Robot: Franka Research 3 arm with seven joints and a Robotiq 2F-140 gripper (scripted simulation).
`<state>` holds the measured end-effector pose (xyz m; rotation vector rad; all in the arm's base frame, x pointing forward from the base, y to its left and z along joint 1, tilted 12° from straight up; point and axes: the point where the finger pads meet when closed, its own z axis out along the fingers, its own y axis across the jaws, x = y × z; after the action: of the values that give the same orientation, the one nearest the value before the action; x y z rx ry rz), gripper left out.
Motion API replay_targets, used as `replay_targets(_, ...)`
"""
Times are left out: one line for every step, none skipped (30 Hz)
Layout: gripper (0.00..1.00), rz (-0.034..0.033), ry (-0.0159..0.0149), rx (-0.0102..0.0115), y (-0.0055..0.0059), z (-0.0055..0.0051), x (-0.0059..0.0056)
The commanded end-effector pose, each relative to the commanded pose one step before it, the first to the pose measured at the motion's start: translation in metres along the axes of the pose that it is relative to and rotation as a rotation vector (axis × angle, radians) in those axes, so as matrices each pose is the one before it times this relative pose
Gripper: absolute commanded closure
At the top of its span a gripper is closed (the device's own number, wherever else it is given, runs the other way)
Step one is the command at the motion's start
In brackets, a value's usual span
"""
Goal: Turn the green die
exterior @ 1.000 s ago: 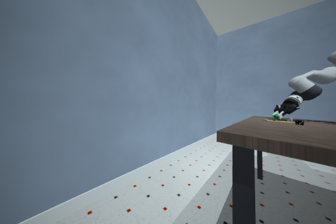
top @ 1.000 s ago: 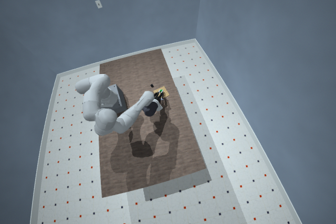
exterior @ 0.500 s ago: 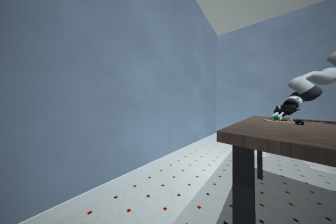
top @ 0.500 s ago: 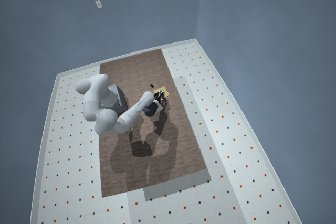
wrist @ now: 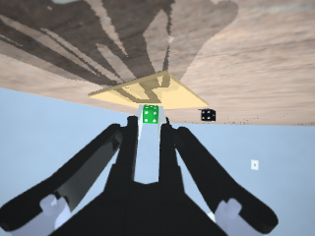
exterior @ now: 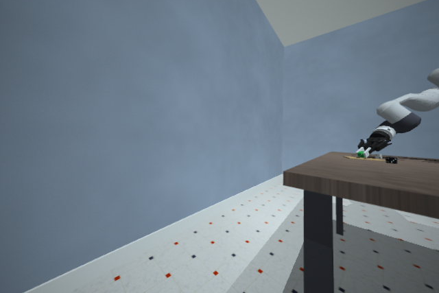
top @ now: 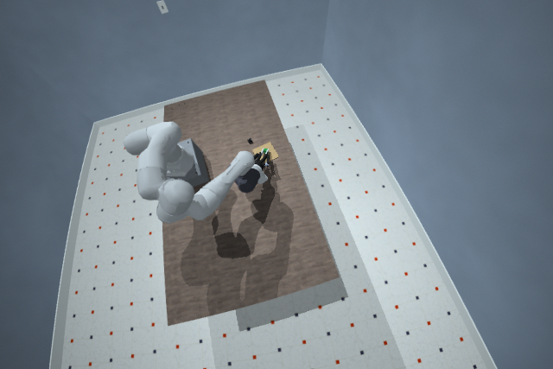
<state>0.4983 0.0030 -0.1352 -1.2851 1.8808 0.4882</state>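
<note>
The claw (wrist: 151, 119) was clamped narrowly on the green die (wrist: 151, 114), holding it low over the tan mat (wrist: 148, 90) near the far right part of the wooden surface (top: 232, 105); whether the die touched the mat could not be told. The black die (wrist: 208, 115) lay on the surface just off the mat. No writing or brand was legible; the pips on the green die were clear enough to count

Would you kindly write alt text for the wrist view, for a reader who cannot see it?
The gripper is shut on a green die, held between two black fingers close to a tan mat. A black die lies on the wooden table beside the mat. The view appears upside down, with the table above and a blue wall below.
</note>
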Motion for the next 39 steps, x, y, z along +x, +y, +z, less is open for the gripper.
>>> replay_targets(0.87, -0.00844, -0.00139, -0.00499, 0.00158, 0.00127, -0.00022)
replay_targets(0.87, 0.00000, 0.00000, 0.00000, 0.00000, 0.00000, 0.00000)
replay_targets(0.87, 0.00000, 0.00000, 0.00000, 0.00000, 0.00000, 0.00000)
replay_targets(0.87, 0.00000, 0.00000, 0.00000, 0.00000, 0.00000, 0.00000)
replay_targets(0.87, 0.00000, 0.00000, 0.00000, 0.00000, 0.00000, 0.00000)
replay_targets(0.87, 0.00000, 0.00000, 0.00000, 0.00000, 0.00000, 0.00000)
replay_targets(0.87, 0.00000, 0.00000, 0.00000, 0.00000, 0.00000, 0.00000)
replay_targets(0.87, 0.00000, 0.00000, 0.00000, 0.00000, 0.00000, 0.00000)
replay_targets(0.87, 0.00000, 0.00000, 0.00000, 0.00000, 0.00000, 0.00000)
replay_targets(0.87, 0.00000, 0.00000, 0.00000, 0.00000, 0.00000, 0.00000)
replay_targets(0.87, 0.00000, 0.00000, 0.00000, 0.00000, 0.00000, 0.00000)
replay_targets(0.87, 0.00000, 0.00000, 0.00000, 0.00000, 0.00000, 0.00000)
replay_targets(0.87, 0.00000, 0.00000, 0.00000, 0.00000, 0.00000, 0.00000)
replay_targets(0.87, 0.00000, 0.00000, 0.00000, 0.00000, 0.00000, 0.00000)
replay_targets(0.87, 0.00000, 0.00000, 0.00000, 0.00000, 0.00000, 0.00000)
replay_targets(0.87, 0.00000, 0.00000, 0.00000, 0.00000, 0.00000, 0.00000)
replay_targets(0.87, 0.00000, 0.00000, 0.00000, 0.00000, 0.00000, 0.00000)
replay_targets(0.87, 0.00000, 0.00000, 0.00000, 0.00000, 0.00000, 0.00000)
replay_targets(0.87, 0.00000, 0.00000, 0.00000, 0.00000, 0.00000, 0.00000)
replay_targets(0.87, 0.00000, 0.00000, 0.00000, 0.00000, 0.00000, 0.00000)
replay_targets(0.87, 0.00000, 0.00000, 0.00000, 0.00000, 0.00000, 0.00000)
replay_targets(0.87, 0.00000, 0.00000, 0.00000, 0.00000, 0.00000, 0.00000)
replay_targets(0.87, 0.00000, 0.00000, 0.00000, 0.00000, 0.00000, 0.00000)
replay_targets(0.87, 0.00000, 0.00000, 0.00000, 0.00000, 0.00000, 0.00000)
replay_targets(0.87, 0.00000, 0.00000, 0.00000, 0.00000, 0.00000, 0.00000)
replay_targets(0.87, 0.00000, 0.00000, 0.00000, 0.00000, 0.00000, 0.00000)
replay_targets(0.87, 0.00000, 0.00000, 0.00000, 0.00000, 0.00000, 0.00000)
replay_targets(0.87, 0.00000, 0.00000, 0.00000, 0.00000, 0.00000, 0.00000)
replay_targets(0.87, 0.00000, 0.00000, 0.00000, 0.00000, 0.00000, 0.00000)
replay_targets(0.87, 0.00000, 0.00000, 0.00000, 0.00000, 0.00000, 0.00000)
replay_targets(0.85, 0.00000, 0.00000, 0.00000, 0.00000, 0.00000, 0.00000)
replay_targets(0.85, 0.00000, 0.00000, 0.00000, 0.00000, 0.00000, 0.00000)
replay_targets(0.85, 0.00000, 0.00000, 0.00000, 0.00000, 0.00000, 0.00000)
replay_targets(0.83, 0.00000, 0.00000, 0.00000, 0.00000, 0.00000, 0.00000)
replay_targets(0.83, 0.00000, 0.00000, 0.00000, 0.00000, 0.00000, 0.00000)
replay_targets(0.83, 0.00000, 0.00000, 0.00000, 0.00000, 0.00000, 0.00000)
replay_targets(0.80, 0.00000, 0.00000, 0.00000, 0.00000, 0.00000, 0.00000)
replay_targets(0.80, 0.00000, 0.00000, 0.00000, 0.00000, 0.00000, 0.00000)
replay_targets(0.80, 0.00000, 0.00000, 0.00000, 0.00000, 0.00000, 0.00000)
